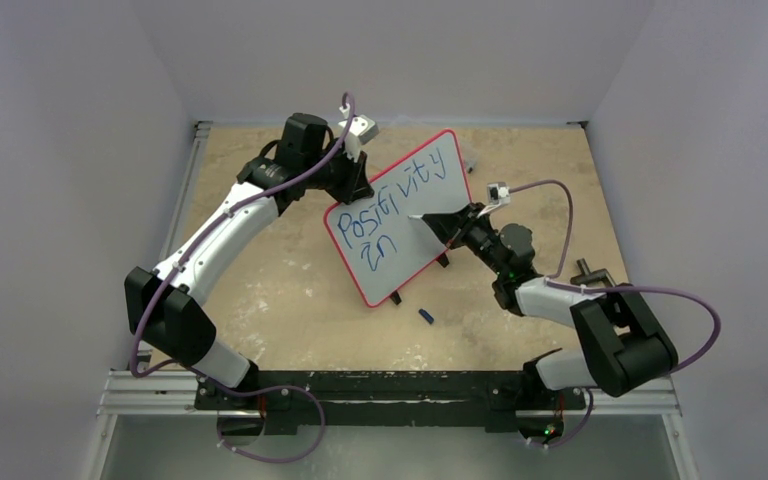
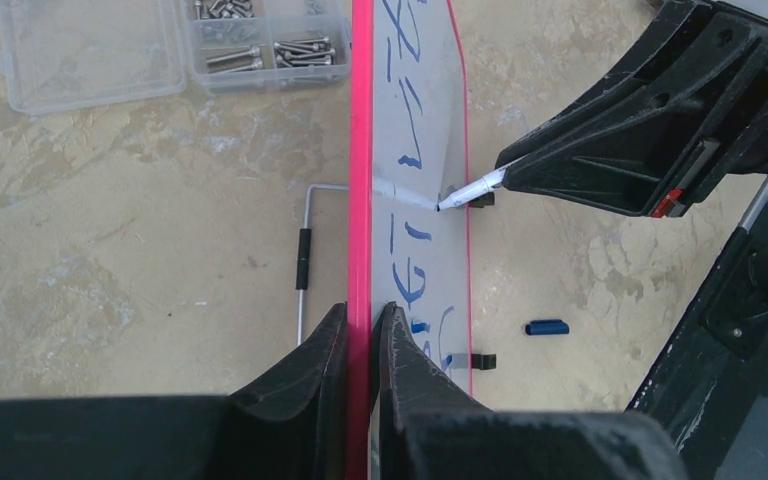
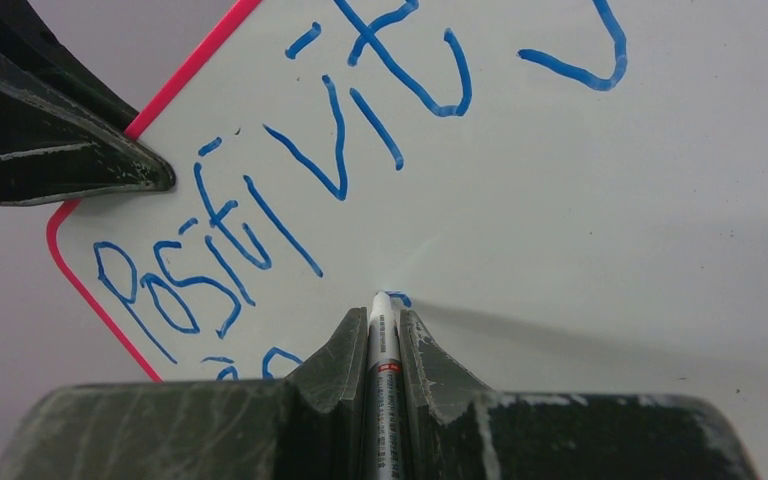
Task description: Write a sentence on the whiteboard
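My left claw (image 2: 363,320) is pinched tight on the thin red frame of the glossy white, rounded-corner whiteboard (image 1: 400,215). The board stands propped at a slant around the middle of the worktop, a bit toward the far edge. My right claw (image 3: 384,325) is clamped on a slim white marker pen (image 3: 383,350), with the tip touching the board just under the blue handwriting. A little blue cap (image 1: 426,315) lies on the worktop near the board's near corner.

Clear multi-compartment screw box (image 2: 90,50) near the bent metal rod (image 2: 303,258), 1 blue cap (image 2: 547,327) well apart from it.
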Robot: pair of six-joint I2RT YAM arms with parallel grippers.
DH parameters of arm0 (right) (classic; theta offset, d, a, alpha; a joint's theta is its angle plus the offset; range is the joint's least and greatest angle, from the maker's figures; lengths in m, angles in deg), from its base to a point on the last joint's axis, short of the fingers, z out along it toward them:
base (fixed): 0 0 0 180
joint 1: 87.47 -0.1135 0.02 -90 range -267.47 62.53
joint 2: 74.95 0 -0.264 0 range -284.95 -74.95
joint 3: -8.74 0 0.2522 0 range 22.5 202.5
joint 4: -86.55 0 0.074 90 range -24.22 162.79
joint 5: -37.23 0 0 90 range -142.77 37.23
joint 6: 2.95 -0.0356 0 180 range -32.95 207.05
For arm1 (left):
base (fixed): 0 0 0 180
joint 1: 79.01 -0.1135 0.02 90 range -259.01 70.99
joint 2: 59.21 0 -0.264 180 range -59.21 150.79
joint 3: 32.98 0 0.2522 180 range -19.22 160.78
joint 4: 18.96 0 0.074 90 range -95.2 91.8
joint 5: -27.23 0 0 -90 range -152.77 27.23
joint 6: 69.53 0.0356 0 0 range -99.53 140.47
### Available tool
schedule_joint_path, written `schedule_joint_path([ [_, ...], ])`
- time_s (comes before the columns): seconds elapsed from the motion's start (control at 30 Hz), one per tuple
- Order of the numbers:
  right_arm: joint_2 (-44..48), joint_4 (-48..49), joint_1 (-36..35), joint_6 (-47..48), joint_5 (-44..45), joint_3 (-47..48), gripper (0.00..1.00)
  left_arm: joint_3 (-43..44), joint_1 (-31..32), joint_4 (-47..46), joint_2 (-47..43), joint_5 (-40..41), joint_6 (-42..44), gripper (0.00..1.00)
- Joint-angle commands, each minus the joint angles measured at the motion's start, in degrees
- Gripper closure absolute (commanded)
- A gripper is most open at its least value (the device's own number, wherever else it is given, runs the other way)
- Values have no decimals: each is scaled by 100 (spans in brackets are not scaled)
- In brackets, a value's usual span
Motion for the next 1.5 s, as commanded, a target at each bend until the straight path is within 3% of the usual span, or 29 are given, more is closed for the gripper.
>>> schedule_joint_path([
  [0.0,-145,60,-49,20,-229,191,100,-105,33,620,-3,391,428,100],
  [0.33,-242,-614,-85,406,-405,262,100,-105,31,629,2,410,430,100],
  [0.7,267,-1922,-84,1095,420,503,100,-105,29,629,4,409,429,100],
  [1.47,216,-2132,-86,1070,627,1020,100,-105,33,635,22,405,445,100],
])
